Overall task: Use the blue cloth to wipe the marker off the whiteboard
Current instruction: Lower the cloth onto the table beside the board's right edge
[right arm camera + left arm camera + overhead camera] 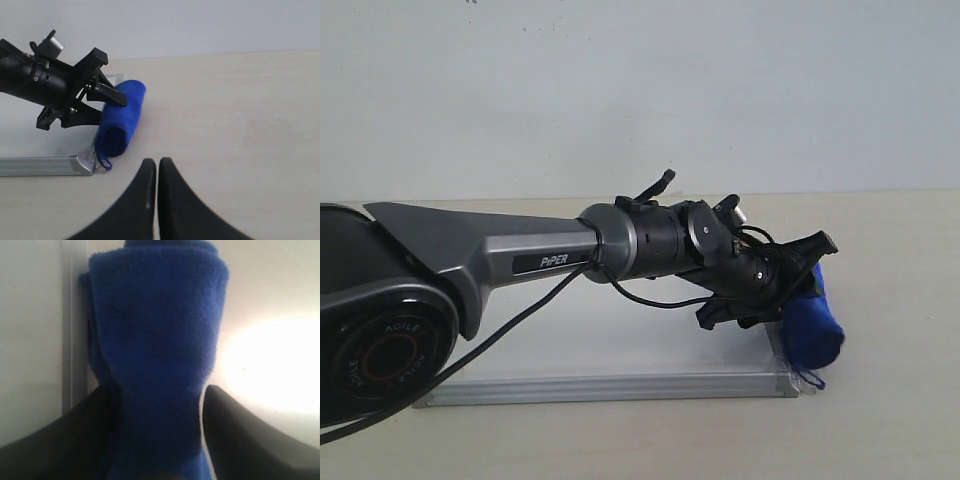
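Note:
The blue cloth [812, 325] lies rolled up on the table against the right edge of the whiteboard [620, 345], its small loop hanging by the board's front corner. My left gripper [798, 285] reaches across the board and straddles the roll. In the left wrist view the cloth [157, 340] fills the space between the dark fingers [240, 435], with a thin bright gap beside one finger, so the jaws stand open around it. My right gripper [157, 162] hovers shut over bare table, a little way from the cloth [120, 120]. No marker shows; my arm covers much of the board.
The board's silvery frame [610, 386] runs along its front edge, with a taped corner [85, 162] beside the cloth. Beige tabletop [240, 115] stretches to the right of the cloth. A pale wall stands behind the table.

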Motion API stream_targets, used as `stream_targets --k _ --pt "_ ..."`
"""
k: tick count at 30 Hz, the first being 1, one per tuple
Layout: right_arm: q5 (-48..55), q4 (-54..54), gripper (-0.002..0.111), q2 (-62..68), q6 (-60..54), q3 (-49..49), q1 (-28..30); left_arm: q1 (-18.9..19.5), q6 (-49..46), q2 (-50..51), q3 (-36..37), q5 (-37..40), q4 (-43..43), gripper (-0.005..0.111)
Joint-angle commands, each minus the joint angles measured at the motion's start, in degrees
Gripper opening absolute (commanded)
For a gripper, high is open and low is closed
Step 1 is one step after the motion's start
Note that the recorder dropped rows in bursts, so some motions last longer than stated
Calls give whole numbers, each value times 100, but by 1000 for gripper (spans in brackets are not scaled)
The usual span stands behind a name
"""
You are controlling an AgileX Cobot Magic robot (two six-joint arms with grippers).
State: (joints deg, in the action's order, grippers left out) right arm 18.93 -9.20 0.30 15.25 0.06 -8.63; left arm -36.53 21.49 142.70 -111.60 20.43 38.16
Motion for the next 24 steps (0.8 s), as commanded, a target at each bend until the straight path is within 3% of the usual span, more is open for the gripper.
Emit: stream_targets --k 1,11,20,22,24 --pt "-33 -9 1 -30 -21 -6 10 -7 -8 -24 9 -62 -25 54" --pt "-33 -9 1 -30 -21 -6 10 -7 -184 -132 -4 225 -73 54" --pt "-33 -9 1 -30 -21 -6 10 2 -631 -739 -4 474 -1302 53" --pt "-33 -9 1 -30 -21 -6 10 2 -1010 -794 -4 485 -1552 47" --pt "-33 -9 1 -30 -21 -6 10 2 -1504 -794 -4 494 -1660 31"
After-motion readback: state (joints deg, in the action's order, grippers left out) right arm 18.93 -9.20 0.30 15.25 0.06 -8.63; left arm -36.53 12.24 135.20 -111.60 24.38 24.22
